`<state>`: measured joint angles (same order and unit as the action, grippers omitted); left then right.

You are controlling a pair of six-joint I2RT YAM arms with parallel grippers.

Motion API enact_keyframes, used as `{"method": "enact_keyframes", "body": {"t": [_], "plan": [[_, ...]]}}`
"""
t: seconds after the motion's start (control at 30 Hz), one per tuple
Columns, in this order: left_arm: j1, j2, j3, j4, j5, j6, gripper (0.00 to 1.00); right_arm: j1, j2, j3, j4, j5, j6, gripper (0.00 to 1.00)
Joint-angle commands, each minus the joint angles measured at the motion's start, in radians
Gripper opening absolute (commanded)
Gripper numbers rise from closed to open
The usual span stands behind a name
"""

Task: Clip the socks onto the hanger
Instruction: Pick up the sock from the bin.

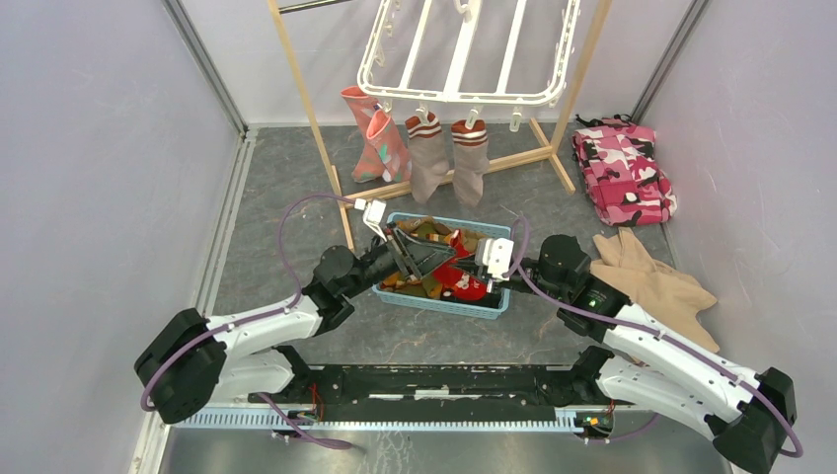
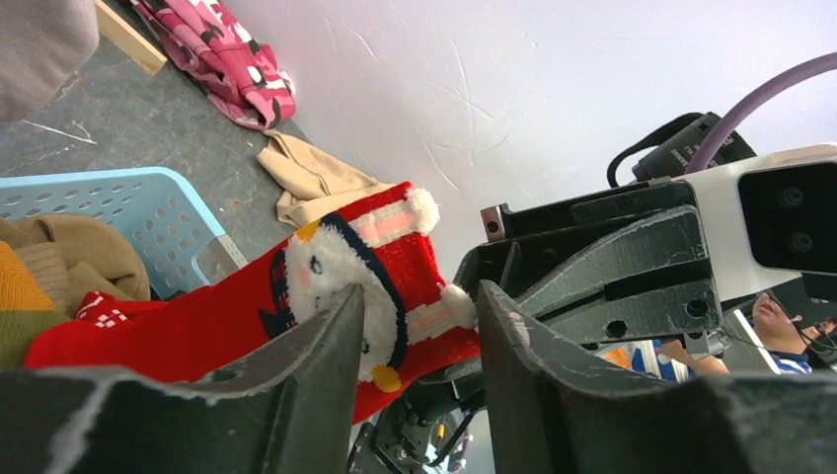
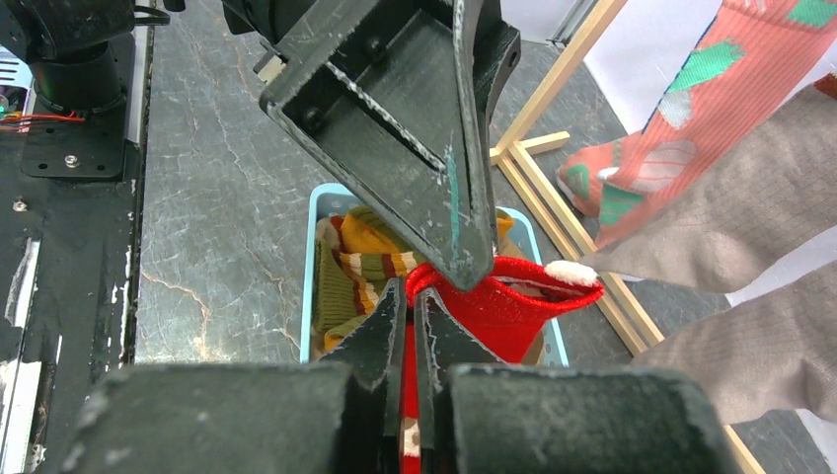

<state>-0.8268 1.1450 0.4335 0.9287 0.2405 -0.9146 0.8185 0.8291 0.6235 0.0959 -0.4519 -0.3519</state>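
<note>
Four socks [image 1: 429,158] hang on one hanger [image 1: 460,54], two pink and two grey. One red sock [image 2: 197,316] and one basket [image 1: 434,302] besides.

The table [image 1: 296,197] is viewed from above and behind the arm bases, from well back, facing its far edge. The left wrist view is taken low and very near, past the left gripper [image 2: 419,296], toward the table's right edge. The right wrist view is taken close, steeply down past the right gripper [image 3: 410,296], toward the left edge. The red sock [image 3: 503,306] and the blue basket [image 1: 444,304] are shared by all three views.
</note>
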Motion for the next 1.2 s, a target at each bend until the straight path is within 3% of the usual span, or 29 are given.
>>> {"method": "enact_keyframes", "body": {"t": [0.0, 0.17, 0.33, 0.47, 0.6, 0.73, 0.93, 1.17], "plan": [[-0.007, 0.014, 0.056, -0.012, 0.024, -0.025, 0.49, 0.005, 0.002, -0.007, 0.051, -0.015, 0.014, 0.02], [-0.008, 0.015, 0.062, -0.014, 0.034, -0.018, 0.16, 0.005, 0.011, -0.009, 0.051, -0.011, 0.016, 0.02], [-0.008, 0.001, 0.053, -0.010, 0.036, 0.009, 0.03, 0.004, 0.010, -0.011, 0.050, -0.004, 0.020, 0.06], [-0.007, -0.046, 0.043, -0.065, 0.009, 0.101, 0.02, 0.005, 0.001, -0.012, 0.036, 0.005, 0.024, 0.22], [0.000, -0.137, 0.047, -0.210, -0.003, 0.306, 0.02, 0.004, -0.033, -0.017, 0.003, -0.004, -0.013, 0.41], [0.023, -0.222, 0.080, -0.410, 0.108, 0.541, 0.02, 0.004, -0.066, -0.027, 0.010, -0.003, -0.019, 0.53], [0.081, -0.250, 0.169, -0.698, 0.356, 0.769, 0.02, 0.003, -0.054, -0.014, 0.027, -0.042, -0.036, 0.62], [0.087, -0.244, 0.199, -0.755, 0.593, 0.884, 0.02, 0.005, 0.006, 0.018, 0.005, -0.151, -0.075, 0.63]]}}
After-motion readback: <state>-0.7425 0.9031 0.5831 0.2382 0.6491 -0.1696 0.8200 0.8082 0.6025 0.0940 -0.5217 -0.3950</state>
